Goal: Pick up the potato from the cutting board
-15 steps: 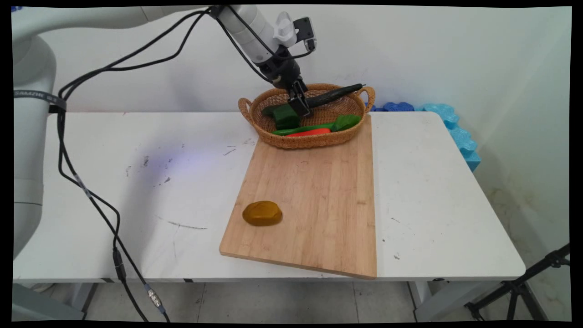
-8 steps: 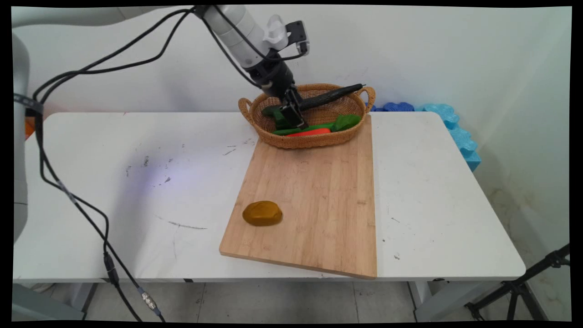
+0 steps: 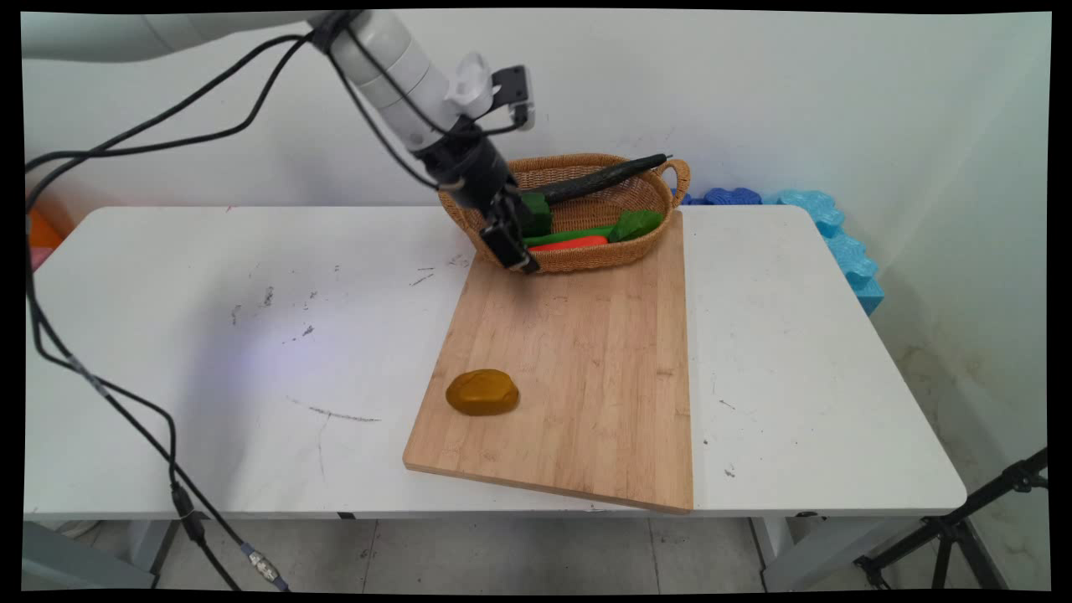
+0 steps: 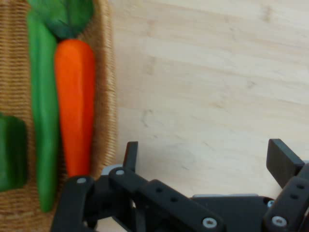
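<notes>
My gripper (image 3: pixel 512 251) hangs open and empty at the near-left rim of a wicker basket (image 3: pixel 586 261), just above the far end of a wooden cutting board (image 3: pixel 578 368). In the hand view the gripper (image 4: pixel 205 162) has only bare board (image 4: pixel 207 87) between its fingers, with the basket wall (image 4: pixel 108 96) to the left. Inside the basket lie an orange carrot (image 4: pixel 75 106), a long green vegetable (image 4: pixel 42 106), a green chunk (image 4: pixel 12 152) and a leafy green (image 4: pixel 63 14). A dark cucumber (image 3: pixel 603 177) leans across the basket's far rim.
A yellow-brown potato (image 3: pixel 481 392) sits on the board's near-left corner. The white table (image 3: pixel 251 335) shows scuff marks to the left. Blue foam pieces (image 3: pixel 829 226) line the wall at the back right. Black cables (image 3: pixel 109 394) hang down the left side.
The gripper has moved left and nearer, from over the basket's inside to its near-left rim above the board. Nothing in the basket has shifted.
</notes>
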Controlling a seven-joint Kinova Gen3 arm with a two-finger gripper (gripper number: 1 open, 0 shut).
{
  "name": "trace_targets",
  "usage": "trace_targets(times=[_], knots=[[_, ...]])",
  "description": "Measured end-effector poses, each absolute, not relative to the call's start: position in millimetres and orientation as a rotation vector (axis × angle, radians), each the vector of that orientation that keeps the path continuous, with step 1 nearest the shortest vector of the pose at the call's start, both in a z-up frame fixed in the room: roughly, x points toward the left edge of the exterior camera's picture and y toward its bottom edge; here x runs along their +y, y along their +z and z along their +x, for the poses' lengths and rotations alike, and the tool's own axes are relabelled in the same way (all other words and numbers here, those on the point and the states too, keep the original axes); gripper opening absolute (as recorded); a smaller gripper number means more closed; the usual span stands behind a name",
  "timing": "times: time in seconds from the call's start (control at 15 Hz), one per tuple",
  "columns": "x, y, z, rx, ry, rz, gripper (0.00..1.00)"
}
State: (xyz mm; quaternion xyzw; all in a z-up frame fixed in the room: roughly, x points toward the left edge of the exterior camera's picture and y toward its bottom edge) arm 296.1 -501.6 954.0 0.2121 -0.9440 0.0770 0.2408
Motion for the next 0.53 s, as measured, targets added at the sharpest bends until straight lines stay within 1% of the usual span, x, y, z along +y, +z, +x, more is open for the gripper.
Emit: trace_targets(times=[0.33,0.53], knots=[[-465,935,312,-2.607,0.138,0.537,1.0],[-444,932,319,-2.625,0.089,0.507,1.0]])
